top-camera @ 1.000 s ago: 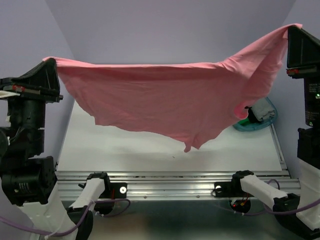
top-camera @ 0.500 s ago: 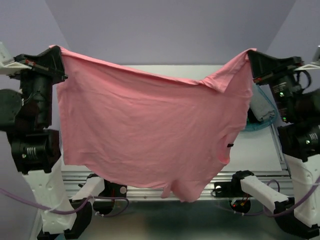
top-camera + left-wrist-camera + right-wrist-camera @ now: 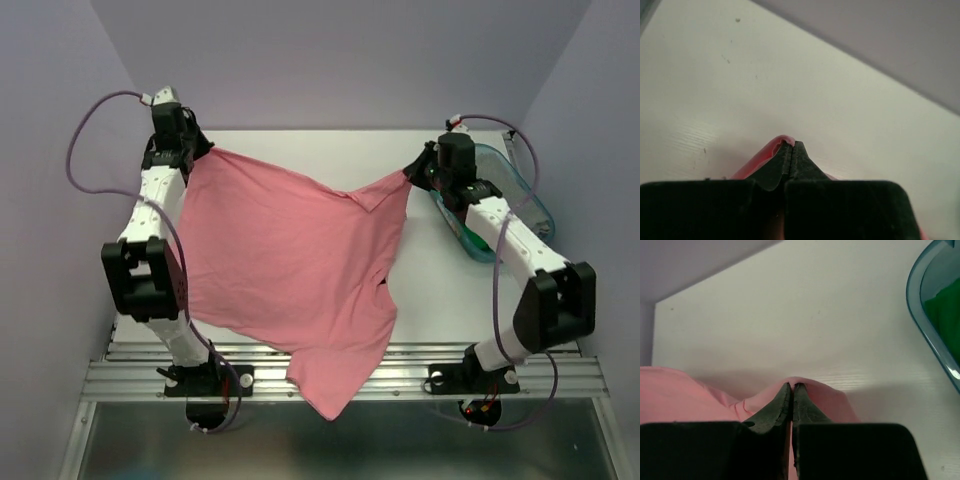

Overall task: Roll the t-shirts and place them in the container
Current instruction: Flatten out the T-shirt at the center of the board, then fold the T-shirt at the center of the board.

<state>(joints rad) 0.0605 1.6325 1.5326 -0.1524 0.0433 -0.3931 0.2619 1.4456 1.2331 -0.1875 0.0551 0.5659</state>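
The salmon-pink t-shirt (image 3: 290,260) is held spread above the white table, its lower end hanging over the front edge. My left gripper (image 3: 203,150) is shut on the shirt's far left corner, well above the table; pink cloth (image 3: 771,149) shows at its tips (image 3: 792,144). My right gripper (image 3: 412,174) is shut on the far right corner; pink cloth (image 3: 832,397) wraps its tips (image 3: 792,386). A green shirt (image 3: 946,315) lies in the teal tub. No grey shirt is in view.
The teal see-through tub (image 3: 500,205) stands at the table's right side, close to my right arm; its rim (image 3: 920,310) shows in the right wrist view. White tabletop (image 3: 300,150) stretches behind the shirt. The metal rail (image 3: 130,375) runs along the front edge.
Both grippers have swung down and away to the far side of the table, carrying the shirt from hanging high in the air to being held spread lower over the tabletop.
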